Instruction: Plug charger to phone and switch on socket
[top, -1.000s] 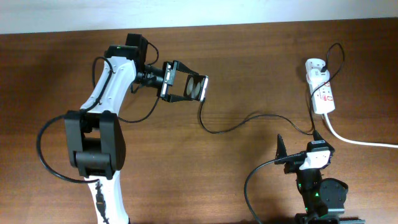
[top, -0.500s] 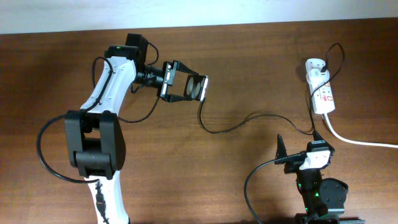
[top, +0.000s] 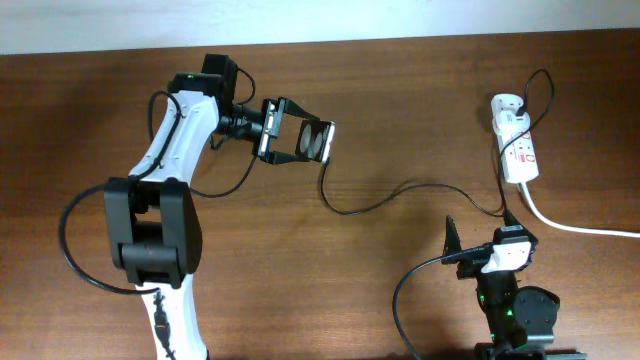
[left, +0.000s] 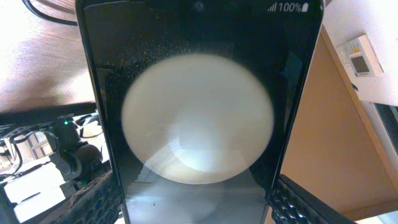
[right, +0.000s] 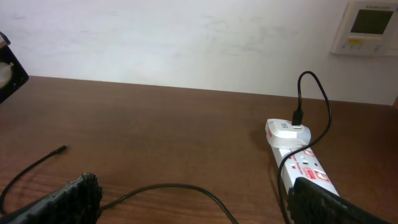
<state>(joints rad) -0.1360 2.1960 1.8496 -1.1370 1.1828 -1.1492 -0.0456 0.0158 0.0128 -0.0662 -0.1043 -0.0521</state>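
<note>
- The right gripper (right: 198, 202) sits lowest, close to its base, with its fingers wide apart and nothing between them; I judge it is the free one to fetch the cable
- The charger (top: 400, 188) lies loose across the table (top: 420, 60), and its tip (right: 62, 148) rests bare on the wood, near the phone but not in it
- To do this step well, the right gripper should take the cable just behind the tip, so the connector does not bend away, and then push straight along the port
- The phone (top: 318, 141) seems lifted off the table, clamped by its two side edges in the left gripper (top: 298, 140); it should be held steady with the port edge turned to the tip
- The socket (top: 520, 150) is farthest, at the back right, with the adapter (top: 505, 103) in its end; whether the switch is on I cannot tell
- Only the left wrist view shows the lit screen with 100% at the top; the port is not seen there
- Only the right wrist view shows that the tip is free; from overhead the cable seems to reach the phone
</note>
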